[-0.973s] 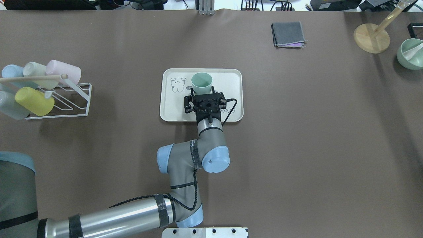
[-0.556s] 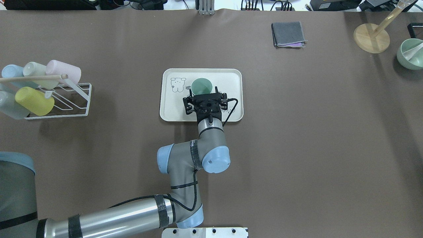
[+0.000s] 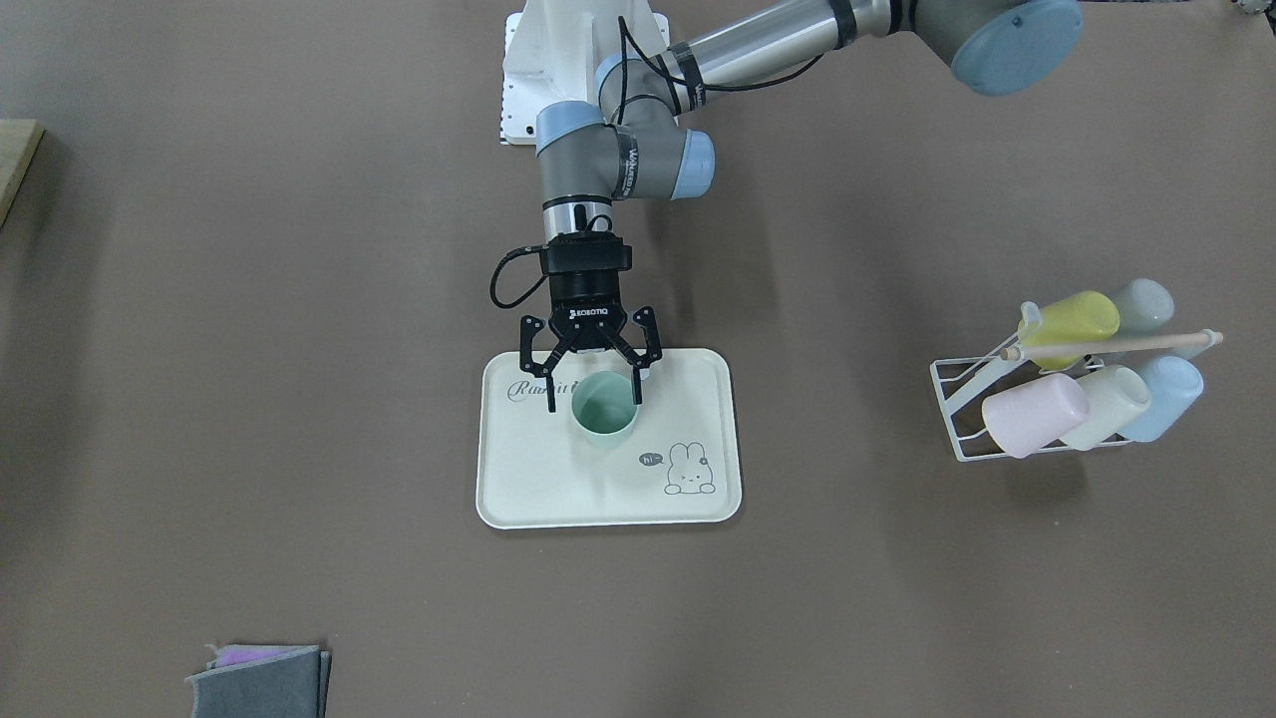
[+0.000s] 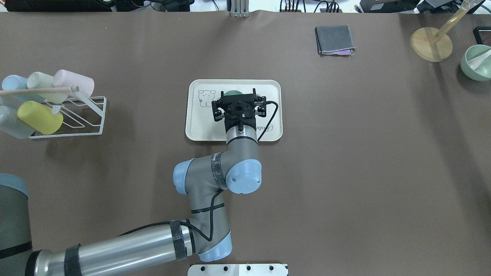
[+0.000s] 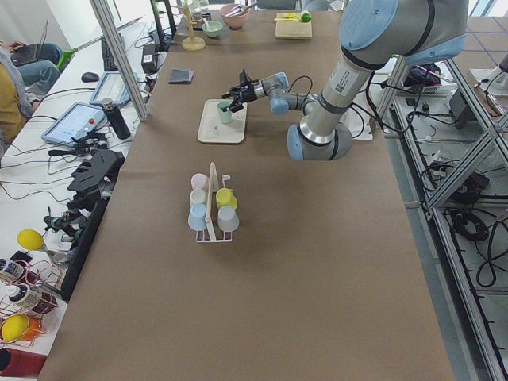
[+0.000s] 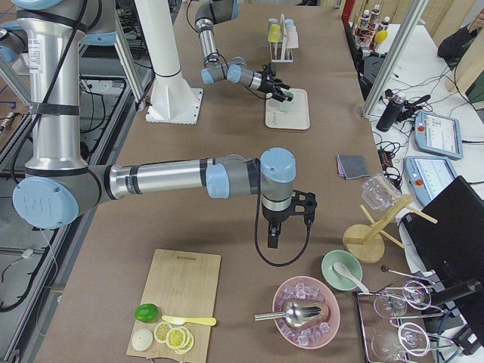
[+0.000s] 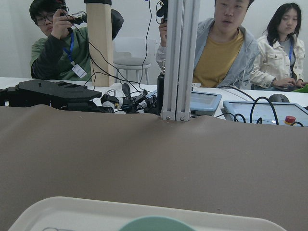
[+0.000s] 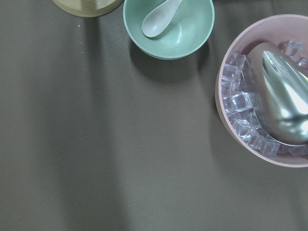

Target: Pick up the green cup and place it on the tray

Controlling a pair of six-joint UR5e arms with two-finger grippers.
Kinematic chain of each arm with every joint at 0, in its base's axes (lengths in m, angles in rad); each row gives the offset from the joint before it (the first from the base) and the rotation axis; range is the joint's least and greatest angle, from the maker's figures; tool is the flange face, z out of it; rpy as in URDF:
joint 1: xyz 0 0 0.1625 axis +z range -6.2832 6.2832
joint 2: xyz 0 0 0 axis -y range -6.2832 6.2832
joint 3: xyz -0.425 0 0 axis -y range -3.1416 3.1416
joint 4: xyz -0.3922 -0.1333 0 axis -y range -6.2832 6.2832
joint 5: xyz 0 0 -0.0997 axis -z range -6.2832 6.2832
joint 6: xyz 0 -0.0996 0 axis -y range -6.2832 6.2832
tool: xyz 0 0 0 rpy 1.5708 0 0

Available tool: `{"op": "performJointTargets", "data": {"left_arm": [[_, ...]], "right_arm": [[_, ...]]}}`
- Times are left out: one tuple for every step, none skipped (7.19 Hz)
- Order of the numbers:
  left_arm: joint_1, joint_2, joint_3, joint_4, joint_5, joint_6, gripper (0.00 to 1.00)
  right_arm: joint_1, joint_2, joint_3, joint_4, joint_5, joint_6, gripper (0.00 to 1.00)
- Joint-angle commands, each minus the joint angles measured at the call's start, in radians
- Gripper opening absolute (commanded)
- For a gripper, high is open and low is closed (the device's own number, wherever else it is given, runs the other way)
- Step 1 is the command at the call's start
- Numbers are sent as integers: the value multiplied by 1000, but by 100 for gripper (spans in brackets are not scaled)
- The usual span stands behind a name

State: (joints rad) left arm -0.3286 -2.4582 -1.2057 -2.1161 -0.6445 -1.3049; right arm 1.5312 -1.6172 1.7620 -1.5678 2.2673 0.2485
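**LEFT END EFFECTOR OPEN ABOVE GREEN CUP ON TRAY**

1. Left end effector [image 3: 594, 397]: the jaws are spread wide and hold nothing. In the front-facing view they straddle the green cup [image 3: 604, 407]. One jaw stands clear of the cup wall. The other lies at the rim, and contact there cannot be judged.

2. Green cup: one, upright, mouth up. It stands inside the tray [image 3: 558, 489] at centre frame, in the tray's upper middle. The tray's script is partly covered by a jaw.

3. Hidden parts: in the overhead view the end-effector body covers the cup and only a sliver of its rim shows. In the left wrist view the cup rim is cut off by the lower frame edge and no jaws appear. Three persons [image 7: 226, 48] sit beyond the counter [image 4: 364, 153].

4. Right end effector [image 6: 301, 212]: it appears only in the exterior right view, at centre frame above the counter. It is wide open. Its wrist view shows:
   - one green bowl [image 8: 168, 26] with a white spoon [image 8: 161, 18];
   - one pink bowl [image 8: 226, 120] of ice cubes [image 8: 240, 103] with a metal scoop [image 8: 284, 96], cut off at the right edge;
   - one wooden base [image 8: 86, 6], cut off at the top edge.

5. Other items:
   - one wire rack [image 3: 947, 414] at the right of the front-facing view, well apart from the tray, holding five cups [image 3: 1032, 414] on their sides under a wooden rod [image 3: 1112, 344];
   - one folded grey cloth [image 4: 334, 39] at the upper right of the overhead view.
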Motion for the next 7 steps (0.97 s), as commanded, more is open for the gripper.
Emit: {"op": "performJointTargets", "data": {"left_arm": [[-24, 34, -88, -47, -56, 100, 99], [-49, 53, -148, -45, -119, 169, 99], [-90, 86, -234, -41, -230, 300, 99], [-142, 117, -311, -39, -394, 446, 99], [-211, 107, -334, 16, -610, 567, 99], [-286, 107, -359, 115, -773, 590, 99], [-385, 114, -365, 224, -1001, 595, 99]], "right_arm": [[-2, 6, 2, -1, 0, 0, 100], [-2, 6, 4, -1, 1, -2, 100], [-2, 6, 4, -1, 1, -2, 100], [-2, 6, 7, -1, 3, -2, 100], [0, 5, 8, 0, 5, -3, 100], [0, 5, 22, 0, 3, -3, 100], [0, -3, 24, 0, 1, -2, 100]]}}
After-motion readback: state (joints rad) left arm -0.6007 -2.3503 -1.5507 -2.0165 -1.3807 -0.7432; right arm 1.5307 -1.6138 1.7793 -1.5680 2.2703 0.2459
